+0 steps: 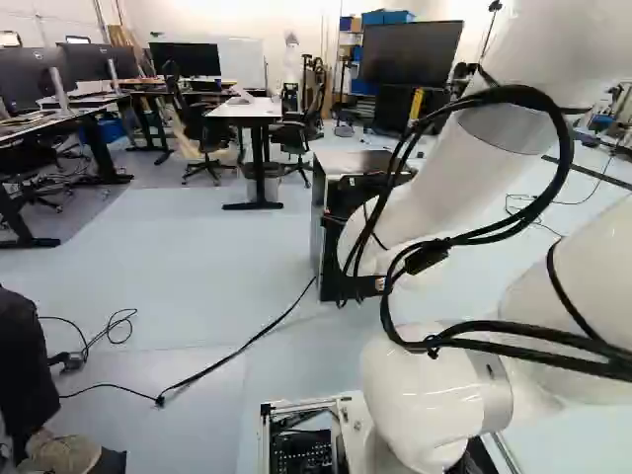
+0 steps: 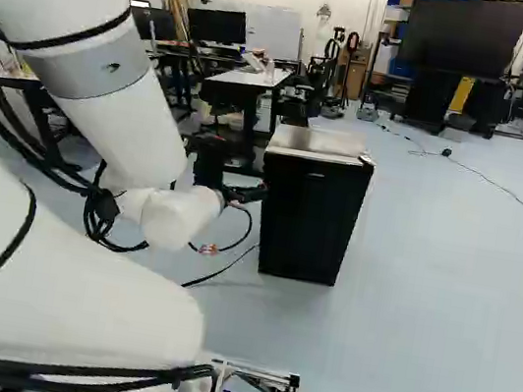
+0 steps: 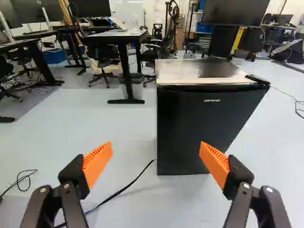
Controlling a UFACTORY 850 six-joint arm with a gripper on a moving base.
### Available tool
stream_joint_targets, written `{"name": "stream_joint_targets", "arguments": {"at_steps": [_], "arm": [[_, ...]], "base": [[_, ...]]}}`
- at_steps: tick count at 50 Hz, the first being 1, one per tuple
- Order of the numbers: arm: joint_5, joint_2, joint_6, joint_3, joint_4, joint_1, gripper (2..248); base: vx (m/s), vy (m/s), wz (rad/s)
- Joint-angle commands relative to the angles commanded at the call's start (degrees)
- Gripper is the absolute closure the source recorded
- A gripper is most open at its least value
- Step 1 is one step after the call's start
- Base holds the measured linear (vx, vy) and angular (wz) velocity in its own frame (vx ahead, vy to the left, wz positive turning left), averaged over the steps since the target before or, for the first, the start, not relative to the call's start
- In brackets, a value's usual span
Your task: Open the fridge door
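Fridge [image 3: 180, 72] stands on the floor [image 3: 118, 123], its closed door [image 3: 190, 128] facing the arm [image 2: 143, 128], presumably for easy reach; short of the fridge, the empty pincer [image 3: 156, 152] spreads 2 fingers [image 3: 97, 164] wide, likely to catch the door's edge

Can't see much of the smooth black fridge door [image 3: 204, 128] behind the white jointed arm [image 1: 425, 395] in the left base view.

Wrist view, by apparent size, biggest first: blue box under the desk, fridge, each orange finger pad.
1. Fridge, by far
2. Orange pads: the two look alike, so no ranking between them
3. Blue box
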State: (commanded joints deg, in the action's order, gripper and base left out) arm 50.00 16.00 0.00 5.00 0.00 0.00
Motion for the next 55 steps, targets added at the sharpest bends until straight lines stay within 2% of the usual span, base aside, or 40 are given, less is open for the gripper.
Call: {"name": "stream_joint_targets", "arguments": {"at_steps": [25,55], "arm": [[0.0,-0.41,0.0,0.35,0.0,0.0,3],[0.0,-5.74,0.0,5.0,0.0,0.0,3]], "base": [[0.0,0.0,0.0],[0.0,0.0,0.0]]}}
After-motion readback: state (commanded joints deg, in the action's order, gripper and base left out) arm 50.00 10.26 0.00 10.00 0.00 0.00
